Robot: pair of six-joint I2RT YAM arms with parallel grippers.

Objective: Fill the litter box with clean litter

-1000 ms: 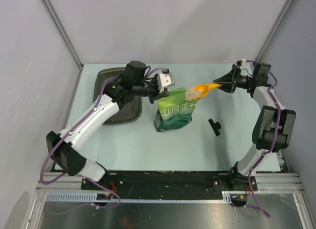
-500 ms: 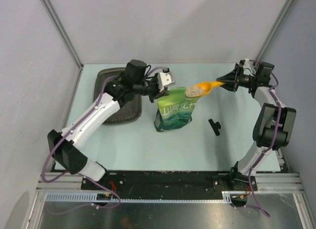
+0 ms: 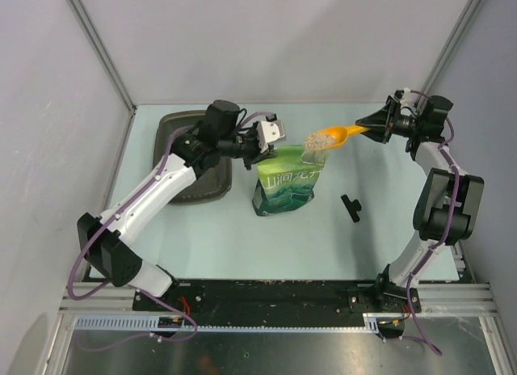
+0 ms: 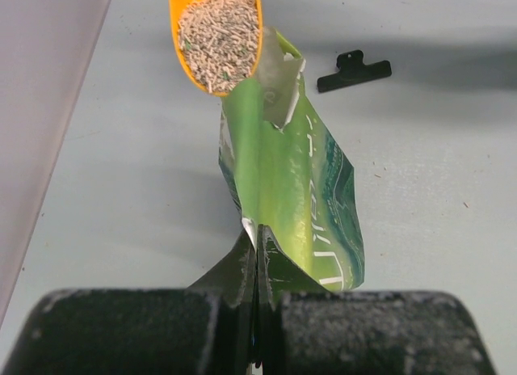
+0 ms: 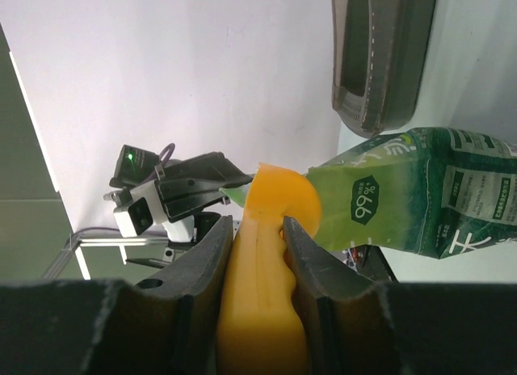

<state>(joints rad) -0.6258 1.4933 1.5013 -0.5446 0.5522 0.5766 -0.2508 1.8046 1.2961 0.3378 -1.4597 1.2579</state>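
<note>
The dark litter box [image 3: 172, 128] lies at the far left, partly under my left arm; its rim shows in the right wrist view [image 5: 380, 60]. The green pouch [image 3: 284, 185] stands in the middle. My left gripper [image 3: 260, 142] is shut on the pouch's top edge [image 4: 266, 254]. My right gripper [image 3: 373, 128] is shut on the handle of the orange scoop [image 3: 335, 136]. The scoop [image 4: 216, 35] holds pale litter granules [image 3: 320, 138] and hangs just above the pouch's open mouth. In the right wrist view the scoop [image 5: 266, 262] sits between my fingers.
A small black clip [image 3: 350, 206] lies on the table right of the pouch; it also shows in the left wrist view [image 4: 353, 70]. Grey walls close in the back and both sides.
The right gripper has lifted the loaded scoop up out of the pouch mouth and slightly back. The left gripper and pouch have stayed still.
</note>
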